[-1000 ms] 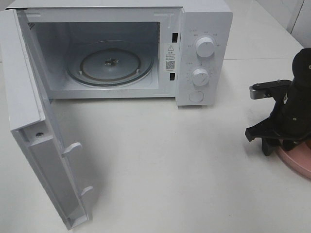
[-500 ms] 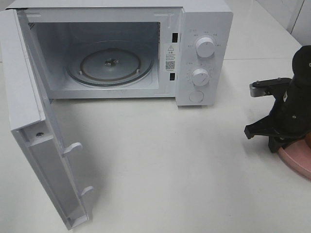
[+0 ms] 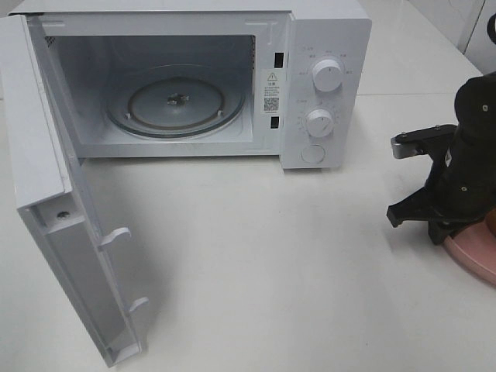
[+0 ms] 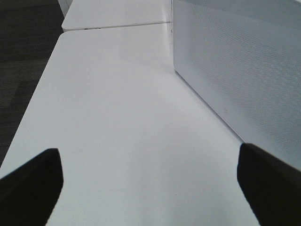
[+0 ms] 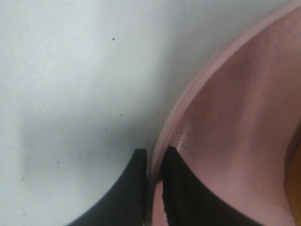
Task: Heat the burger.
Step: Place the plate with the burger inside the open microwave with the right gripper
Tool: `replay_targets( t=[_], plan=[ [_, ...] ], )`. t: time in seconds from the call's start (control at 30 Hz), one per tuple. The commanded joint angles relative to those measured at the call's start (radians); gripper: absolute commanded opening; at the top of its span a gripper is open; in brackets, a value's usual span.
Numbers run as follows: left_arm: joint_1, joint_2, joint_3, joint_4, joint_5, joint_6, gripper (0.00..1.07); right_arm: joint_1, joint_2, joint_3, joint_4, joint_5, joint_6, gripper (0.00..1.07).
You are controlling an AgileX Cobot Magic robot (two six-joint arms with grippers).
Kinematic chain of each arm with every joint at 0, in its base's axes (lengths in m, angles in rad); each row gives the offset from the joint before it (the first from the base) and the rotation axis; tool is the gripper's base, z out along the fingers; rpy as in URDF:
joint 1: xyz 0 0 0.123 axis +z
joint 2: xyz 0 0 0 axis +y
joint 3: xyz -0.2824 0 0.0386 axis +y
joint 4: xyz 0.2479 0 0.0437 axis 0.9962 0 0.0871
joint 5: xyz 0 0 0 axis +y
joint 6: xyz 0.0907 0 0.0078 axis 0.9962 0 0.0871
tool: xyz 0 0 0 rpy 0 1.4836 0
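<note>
The microwave (image 3: 329,31) is open; right gripper (image 5: 153,162) clamps the pink plate (image 5: 235,117) rim, left gripper (image 4: 150,188) spread empty; burger (image 5: 297,188) not yet loaded or heated.

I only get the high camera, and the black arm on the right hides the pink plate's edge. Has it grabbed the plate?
Observer: Yes. The right wrist view shows the right gripper shut on the rim of the pink plate, one finger inside and one outside.
Operator: Where's my other hand? I can't see it.
Observer: The left gripper hangs open over the table, beside the microwave.
Operator: Is the burger on the plate?
Observer: Only a tan sliver that may be the burger shows further in on the plate, too little to tell.
</note>
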Motion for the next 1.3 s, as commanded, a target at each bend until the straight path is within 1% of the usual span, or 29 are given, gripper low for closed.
replay_targets(
  t=[0.03, 0.23, 0.3, 0.37, 0.4, 0.5, 0.57, 0.67, 0.73, 1.13, 1.3],
  plan=[
    [0.001, -0.018, 0.003, 0.001, -0.009, -0.004, 0.93, 0.032, 0.02, 0.011, -0.048, 0.047, 0.08, 0.0],
    [0.001, -0.018, 0.003, 0.001, -0.009, -0.004, 0.93, 0.063, 0.02, 0.011, -0.096, 0.067, 0.14, 0.0],
    [0.001, -0.018, 0.003, 0.001, -0.009, -0.004, 0.93, 0.087, 0.02, 0.011, -0.147, 0.093, 0.195, 0.0],
    [0.001, -0.018, 0.003, 0.001, -0.009, -0.004, 0.93, 0.09, 0.02, 0.011, -0.161, 0.1, 0.208, 0.0],
    [0.001, -0.018, 0.003, 0.001, -0.009, -0.004, 0.93, 0.1, 0.02, 0.011, -0.199, 0.112, 0.243, 0.0],
    [0.001, -0.018, 0.003, 0.001, -0.009, -0.004, 0.93, 0.104, 0.02, 0.011, -0.218, 0.122, 0.262, 0.0],
    [0.001, -0.018, 0.003, 0.001, -0.009, -0.004, 0.93, 0.123, 0.02, 0.011, -0.262, 0.148, 0.306, 0.0],
    [0.001, -0.018, 0.003, 0.001, -0.009, -0.004, 0.93, 0.127, 0.02, 0.011, -0.271, 0.154, 0.311, 0.0],
    [0.001, -0.018, 0.003, 0.001, -0.009, -0.004, 0.93, 0.151, 0.02, 0.011, -0.306, 0.176, 0.337, 0.0],
    [0.001, -0.018, 0.003, 0.001, -0.009, -0.004, 0.93, 0.227, 0.018, 0.011, -0.393, 0.259, 0.402, 0.0],
    [0.001, -0.018, 0.003, 0.001, -0.009, -0.004, 0.93, 0.25, -0.026, 0.046, -0.431, 0.258, 0.432, 0.0]
  ],
)
